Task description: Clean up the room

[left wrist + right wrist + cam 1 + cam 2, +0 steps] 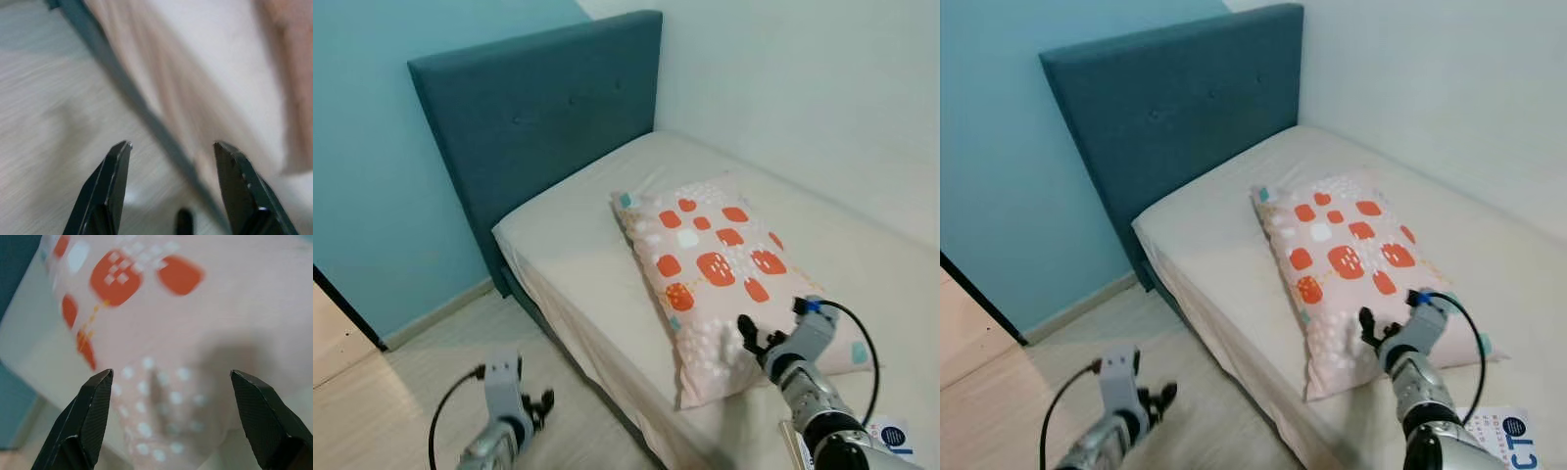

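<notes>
A pale pink pillow [720, 269] with orange patches and white dots lies slanted on the cream mattress [578, 245] of a bed. My right gripper [751, 338] hovers just above the pillow's near corner, open, with the dotted fabric [161, 396] between its fingers [90, 416] and nothing held. My left gripper [540, 406] hangs low over the wooden floor beside the bed, open and empty. In the left wrist view its fingers [110, 186] frame the bed's dark base edge [146, 110].
A teal padded headboard [538, 117] stands against a light blue wall [372, 176]. A white wall [803, 88] runs along the bed's far side. A white card with blue print [1508, 436] lies on the mattress near my right arm. Pale wood floor [411, 392] spreads at lower left.
</notes>
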### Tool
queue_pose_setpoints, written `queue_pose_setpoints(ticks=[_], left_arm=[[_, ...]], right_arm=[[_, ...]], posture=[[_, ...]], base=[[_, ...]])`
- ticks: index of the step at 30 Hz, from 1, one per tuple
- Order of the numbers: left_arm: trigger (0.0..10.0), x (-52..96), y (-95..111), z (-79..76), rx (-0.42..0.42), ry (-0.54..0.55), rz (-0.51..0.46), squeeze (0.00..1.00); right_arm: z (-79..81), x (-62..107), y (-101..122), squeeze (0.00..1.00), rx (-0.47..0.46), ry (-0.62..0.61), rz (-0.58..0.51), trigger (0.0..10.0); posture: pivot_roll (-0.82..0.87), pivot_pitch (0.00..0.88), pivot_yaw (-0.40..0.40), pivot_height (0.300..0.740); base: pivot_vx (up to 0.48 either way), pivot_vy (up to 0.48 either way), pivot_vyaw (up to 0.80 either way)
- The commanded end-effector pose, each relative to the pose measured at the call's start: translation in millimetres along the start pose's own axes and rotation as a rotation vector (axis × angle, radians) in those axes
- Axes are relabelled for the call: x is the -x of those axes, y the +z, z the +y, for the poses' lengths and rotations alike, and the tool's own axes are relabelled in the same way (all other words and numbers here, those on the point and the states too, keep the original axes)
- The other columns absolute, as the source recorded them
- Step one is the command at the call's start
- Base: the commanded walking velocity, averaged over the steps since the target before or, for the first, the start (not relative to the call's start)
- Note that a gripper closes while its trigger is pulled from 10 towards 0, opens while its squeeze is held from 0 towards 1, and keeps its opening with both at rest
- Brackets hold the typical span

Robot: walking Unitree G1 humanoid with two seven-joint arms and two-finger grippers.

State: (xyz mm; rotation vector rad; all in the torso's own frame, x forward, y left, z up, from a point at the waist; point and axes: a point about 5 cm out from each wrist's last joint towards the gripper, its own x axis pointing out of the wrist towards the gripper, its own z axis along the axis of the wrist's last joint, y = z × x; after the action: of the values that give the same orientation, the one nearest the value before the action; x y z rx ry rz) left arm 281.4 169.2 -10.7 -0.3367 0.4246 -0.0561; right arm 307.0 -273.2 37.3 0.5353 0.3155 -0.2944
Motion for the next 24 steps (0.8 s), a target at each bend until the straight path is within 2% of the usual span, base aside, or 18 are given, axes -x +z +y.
queue_pose_setpoints(ticks=[1, 2, 4, 5, 7, 9, 10, 11, 12, 18, 22, 24], left_arm=[[10.0, -1.6, 23.3, 11.2, 0.051, 0.001, -0.108, 0.00], [10.0, -1.6, 23.3, 11.2, 0.051, 0.001, -0.108, 0.00], [10.0, -4.1, 47.3, 16.7, 0.081, -0.014, -0.206, 0.00], [10.0, -4.1, 47.3, 16.7, 0.081, -0.014, -0.206, 0.00], [10.0, -3.7, 67.8, 21.7, 0.075, -0.039, -0.293, 0.00], [10.0, -3.3, 69.8, 22.3, 0.072, -0.045, -0.303, 0.00], [10.0, -1.3, 78.9, 26.0, 0.071, -0.057, -0.349, 0.00], [10.0, -1.3, 78.9, 26.0, 0.071, -0.057, -0.349, 0.00], [10.0, 2.3, 91.3, 30.9, 0.059, -0.075, -0.411, 0.00], [10.0, 8.1, 108.6, 34.6, 0.020, -0.116, -0.482, 0.00], [10.0, 12.2, 126.0, 33.1, -0.007, -0.155, -0.542, 0.00], [10.0, 15.1, 135.4, 30.6, -0.024, -0.179, -0.572, 0.00]], right_arm=[[-20.0, 5.2, 5.1, 0.00, -0.102, -0.083, -0.034, 10.0], [-20.0, 5.2, 5.1, 0.00, -0.102, -0.083, -0.034, 10.0], [-35.4, 10.1, 11.0, 0.00, -0.183, -0.127, -0.073, 10.0], [-35.4, 10.1, 11.0, 0.00, -0.183, -0.127, -0.073, 10.0], [-48.6, 15.3, 16.7, 0.00, -0.253, -0.142, -0.116, 10.0], [-49.6, 15.8, 17.3, 0.00, -0.260, -0.141, -0.121, 10.0], [-53.9, 17.6, 20.7, 0.00, -0.305, -0.136, -0.147, 10.0], [-53.9, 17.6, 20.7, 0.00, -0.305, -0.136, -0.147, 10.0], [-57.4, 19.2, 27.2, 0.00, -0.371, -0.109, -0.189, 10.0], [-52.7, 17.3, 50.2, 0.00, -0.448, -0.015, -0.294, 10.0], [-55.5, 19.0, 78.3, 0.00, -0.519, 0.020, -0.406, 10.0], [-53.3, 20.2, 94.6, 0.00, -0.554, 0.090, -0.465, 10.0]], posture=[[-0.06, 0.132, 0.006, 0.676], [-0.06, 0.132, 0.006, 0.676], [-0.05, 0.165, 0.015, 0.661], [-0.05, 0.165, 0.015, 0.661], [-0.04, 0.198, 0.024, 0.646], [-0.04, 0.198, 0.024, 0.641], [-0.02, 0.258, 0.038, 0.631], [-0.02, 0.258, 0.038, 0.631], [-0.01, 0.290, 0.049, 0.621], [0.02, 0.356, 0.066, 0.596], [0.07, 0.415, 0.092, 0.576], [0.10, 0.428, 0.104, 0.566]], base=[[0.000, 0.000, 0.00], [0.000, 0.000, 0.00], [0.000, 0.000, 0.00], [0.000, 0.000, 0.00], [0.000, 0.000, 0.00], [0.000, 0.000, 0.00], [0.000, 0.000, 0.00], [0.000, 0.000, 0.00], [0.000, 0.000, 0.00], [0.000, 0.000, 0.00], [0.000, 0.000, 0.00], [0.000, 0.000, 0.00]])
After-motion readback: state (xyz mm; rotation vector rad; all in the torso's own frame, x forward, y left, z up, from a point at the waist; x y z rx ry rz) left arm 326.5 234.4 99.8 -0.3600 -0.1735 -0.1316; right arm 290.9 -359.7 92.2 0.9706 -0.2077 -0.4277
